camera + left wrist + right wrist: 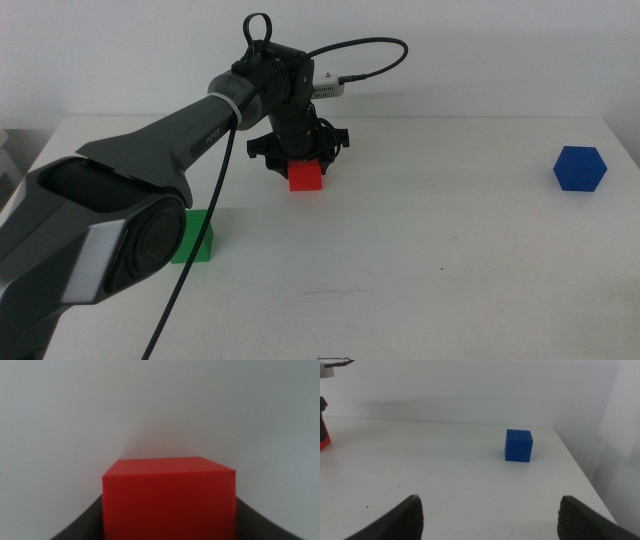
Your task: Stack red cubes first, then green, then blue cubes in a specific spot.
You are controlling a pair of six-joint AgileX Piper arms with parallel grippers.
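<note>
One red cube (305,178) flat, square-on, in left claw (298,160)

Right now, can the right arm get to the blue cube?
Probably yes. The blue cube sits alone on the white table, straight ahead of the right gripper, whose jaws are open, with nothing between them.

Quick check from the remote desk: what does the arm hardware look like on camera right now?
Left arm: grey-and-black shell, white band, black looping cable, black left gripper. Right gripper: two dark rounded jaws, seen only in its wrist view.
</note>
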